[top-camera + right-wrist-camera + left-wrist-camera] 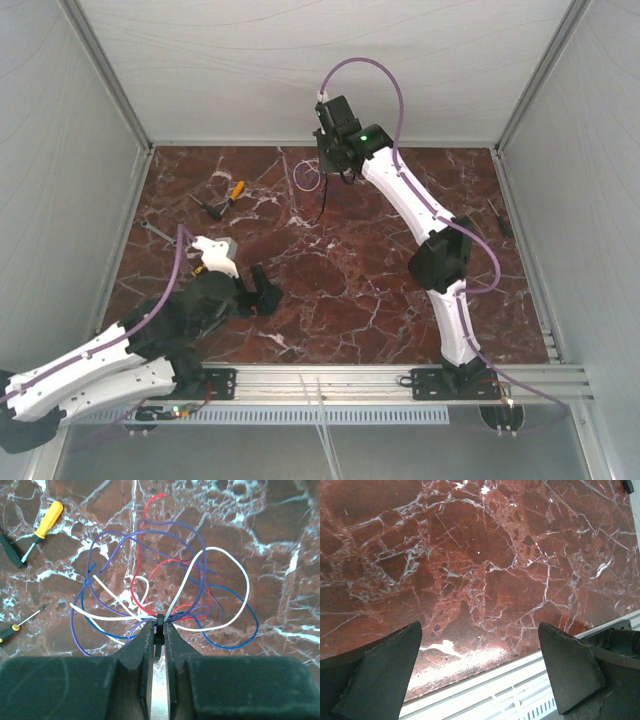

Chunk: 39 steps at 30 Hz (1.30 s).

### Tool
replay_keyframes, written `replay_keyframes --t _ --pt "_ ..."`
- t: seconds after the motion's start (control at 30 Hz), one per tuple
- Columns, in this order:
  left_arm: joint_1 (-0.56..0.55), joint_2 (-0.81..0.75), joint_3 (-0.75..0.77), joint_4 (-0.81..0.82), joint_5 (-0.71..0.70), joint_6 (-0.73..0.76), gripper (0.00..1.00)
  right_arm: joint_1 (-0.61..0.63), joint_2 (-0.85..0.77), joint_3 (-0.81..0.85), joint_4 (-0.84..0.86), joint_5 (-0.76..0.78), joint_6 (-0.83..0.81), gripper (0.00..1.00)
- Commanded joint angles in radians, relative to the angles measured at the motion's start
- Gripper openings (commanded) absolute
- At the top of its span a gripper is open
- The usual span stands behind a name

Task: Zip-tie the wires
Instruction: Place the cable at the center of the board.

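With right tool (159, 622) pinching the wires (141, 611) near the surface's (350, 300) far edge, bring spread left tool (479, 640) across gently.

Thin wires (165, 611), white, purple, blue and red strands, loose loops fanning out from one bunched point, that point pinched by right gripper (159, 624) fingertips.

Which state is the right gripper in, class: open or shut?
Shut. The right gripper pinches the wires where the strands gather, its fingers nearly meeting; loops fan out beyond.
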Motion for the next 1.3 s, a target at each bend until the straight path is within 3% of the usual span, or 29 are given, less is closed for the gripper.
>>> replay_keyframes --t 0.0,0.1,0.23,0.4,0.67,0.73,0.83,0.93,0.97,1.1,1.27 --pt "0.004 -0.072 0.003 -0.052 -0.045 0.035 1.0 0.015 0.011 0.049 0.083 0.115 -0.116 0.0" --pt "0.004 -0.115 -0.014 -0.041 -0.041 0.036 1.0 0.049 0.019 -0.003 0.139 0.17 -0.178 0.0" --pt "0.005 -0.143 -0.023 -0.024 -0.043 0.048 1.0 0.068 0.078 -0.067 0.106 0.063 -0.157 0.0" --pt "0.004 -0.137 -0.026 -0.015 -0.035 0.064 1.0 0.07 0.173 -0.061 0.027 0.02 -0.134 0.0" --pt "0.003 -0.133 -0.026 -0.012 -0.029 0.065 1.0 0.062 0.188 -0.026 0.021 0.023 -0.13 0.01" --pt "0.002 -0.133 -0.029 -0.012 -0.031 0.064 1.0 0.054 0.193 -0.01 0.022 0.015 -0.118 0.2" --pt "0.003 -0.131 -0.03 -0.008 -0.031 0.066 1.0 0.035 0.195 0.004 0.015 0.001 -0.083 0.66" --pt "0.002 -0.121 -0.031 -0.007 -0.029 0.068 1.0 0.009 0.152 -0.026 0.008 -0.037 -0.048 0.93" --pt "0.003 -0.116 -0.031 -0.007 -0.029 0.069 1.0 0.002 0.13 -0.045 0.007 -0.044 -0.041 0.97" --pt "0.005 -0.087 -0.031 -0.004 -0.033 0.07 0.99 -0.032 -0.022 -0.187 0.008 -0.069 -0.022 0.98" --pt "0.009 -0.014 -0.013 -0.012 -0.046 0.06 1.0 -0.076 -0.306 -0.552 0.147 -0.087 -0.006 0.98"
